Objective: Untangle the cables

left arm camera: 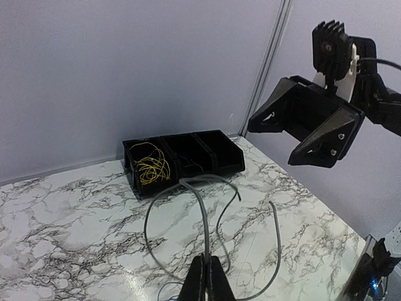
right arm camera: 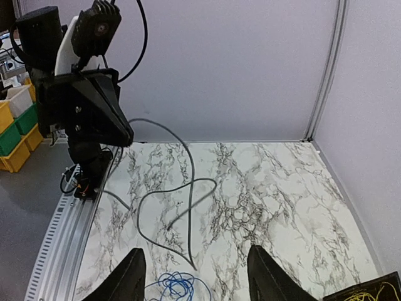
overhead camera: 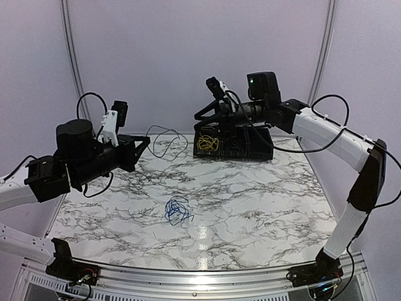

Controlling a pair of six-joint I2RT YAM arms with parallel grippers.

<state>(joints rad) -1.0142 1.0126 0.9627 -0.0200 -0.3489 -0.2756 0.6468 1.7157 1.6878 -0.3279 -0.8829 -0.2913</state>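
Note:
The black cable [overhead camera: 166, 142] hangs in loose loops from my left gripper [overhead camera: 146, 143], which is shut on one strand above the table's far left. In the left wrist view the closed gripper [left arm camera: 208, 276] pinches the wire [left arm camera: 205, 213]. The yellow cable [overhead camera: 207, 144] lies in the left compartment of a black bin [overhead camera: 263, 152] at the back; it also shows in the left wrist view [left arm camera: 150, 167]. The blue cable [overhead camera: 177, 211] lies bundled on the table's middle and shows in the right wrist view [right arm camera: 178, 286]. My right gripper [overhead camera: 202, 117] is open and empty above the bin.
The bin [left arm camera: 220, 161] has three compartments; the other two look dark, their contents unclear. The right gripper [left arm camera: 313, 122] hovers open in the left wrist view. Yellow and green crates [right arm camera: 15, 125] stand off the table's front side. The purple walls enclose the back.

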